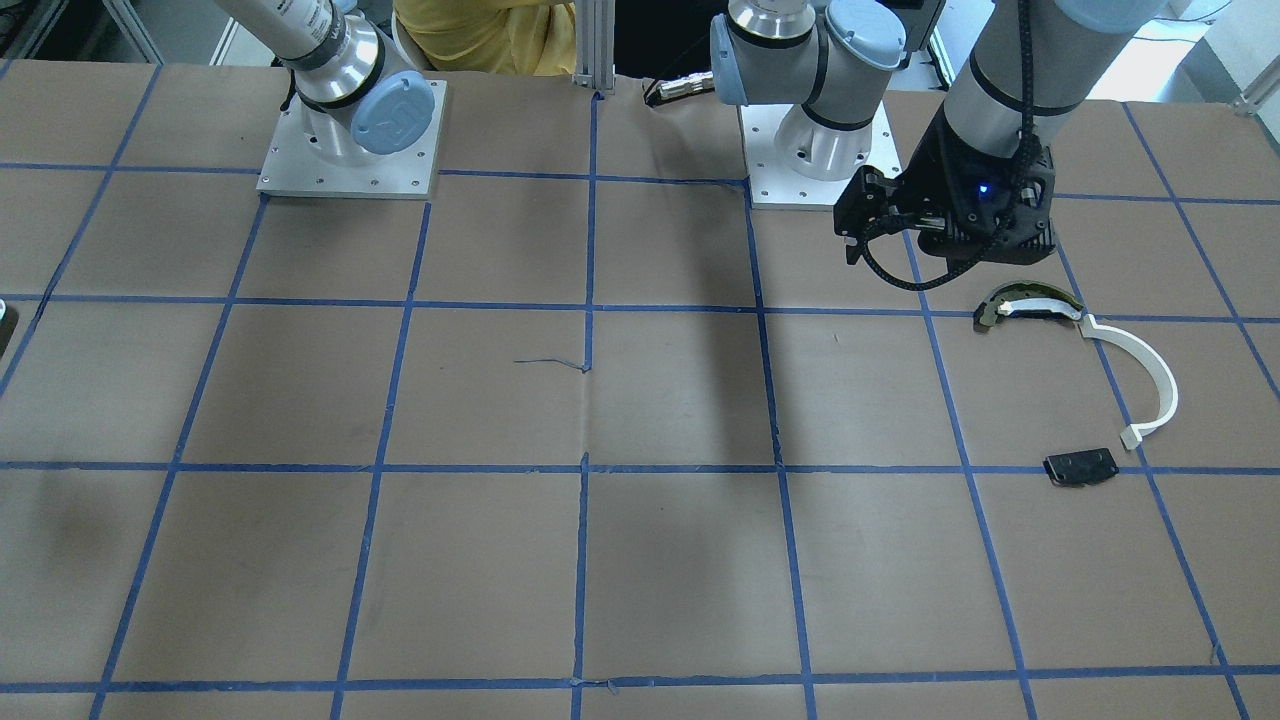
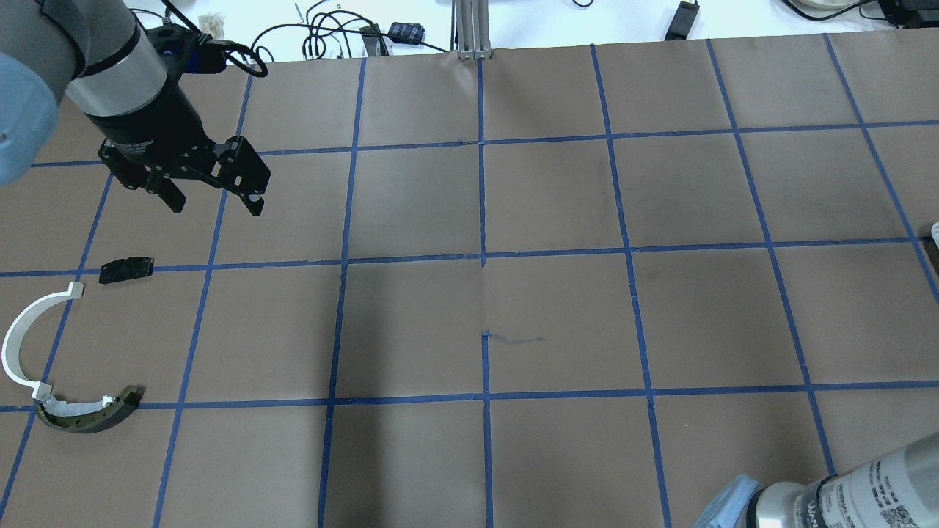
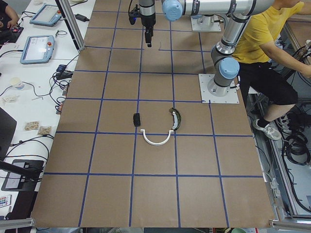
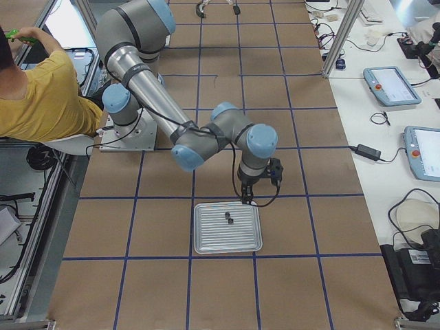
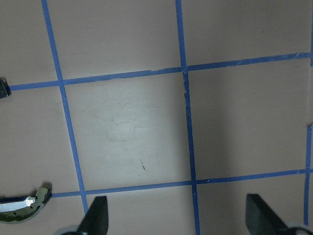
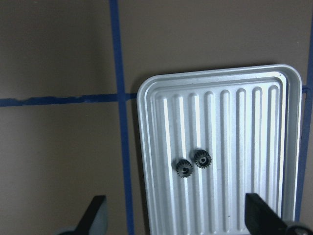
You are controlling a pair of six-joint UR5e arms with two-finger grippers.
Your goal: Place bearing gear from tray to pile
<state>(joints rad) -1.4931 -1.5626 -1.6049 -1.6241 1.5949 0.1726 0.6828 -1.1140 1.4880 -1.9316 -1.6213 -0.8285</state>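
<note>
Right gripper (image 6: 178, 223), fingers apart, hangs over the tray (image 6: 143, 147). Two bearing gears (image 6: 184, 169) lie just ahead, between the fingertips, apparently staged for descent. Left gripper (image 2: 216, 204), fingers likewise spread, is empty near the pile (image 2: 16, 341).

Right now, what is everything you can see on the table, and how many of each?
Ridged silver metal tray: one, silver, right end of the table.
Small dark toothed gears: two, black, side by side on the tray.
Thin white curved arc strip: one, white, left end of the table.
Dark curved piece with pale band: one, olive-black, at one end of the strip.
Flat black plate: one, black, near the strip's other end.
Left gripper: one, black, open, empty.
Right gripper: one, black, open, above the tray.
</note>
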